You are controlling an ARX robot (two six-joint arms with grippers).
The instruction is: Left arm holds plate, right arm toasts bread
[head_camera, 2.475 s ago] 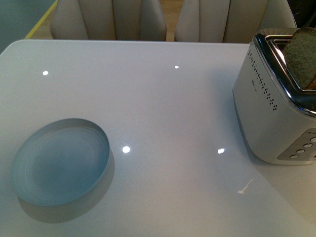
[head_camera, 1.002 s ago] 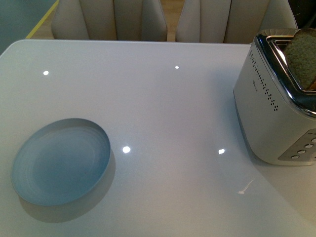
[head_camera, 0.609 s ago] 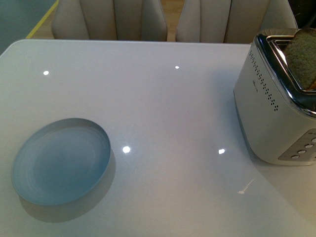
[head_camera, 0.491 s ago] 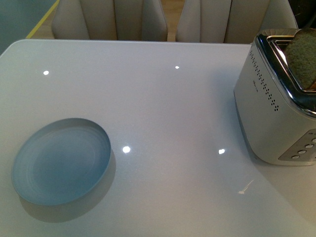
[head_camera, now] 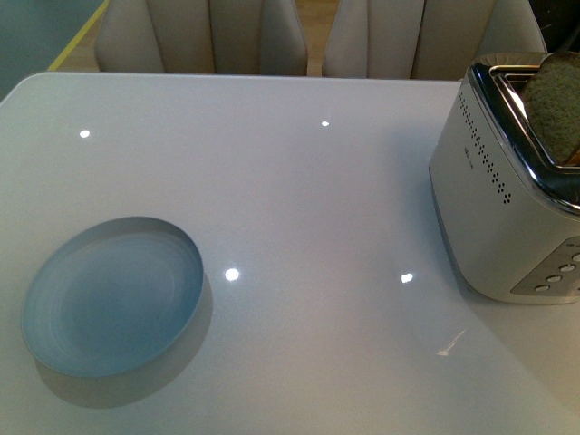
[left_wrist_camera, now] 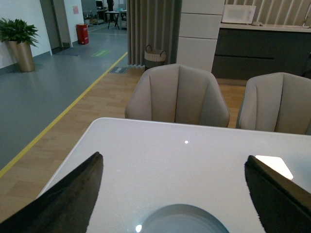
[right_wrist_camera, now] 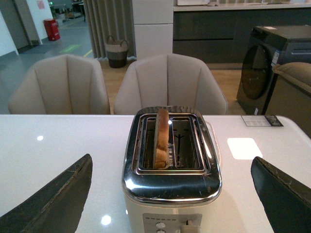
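L gripper [left_wrist_camera: 172, 194] & R gripper [right_wrist_camera: 170, 194] both spread, empty. Bread [right_wrist_camera: 161, 137] stands in toaster [right_wrist_camera: 170, 179]; a skewed pinch could jam it. Glossy plate [head_camera: 111, 295] may slide.

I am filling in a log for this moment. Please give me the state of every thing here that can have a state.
plate: empty, flat on the table, not held.
bread: upright in one toaster slot, top sticking out.
toaster: second slot empty.
left gripper: open, holding nothing.
right gripper: open, holding nothing.
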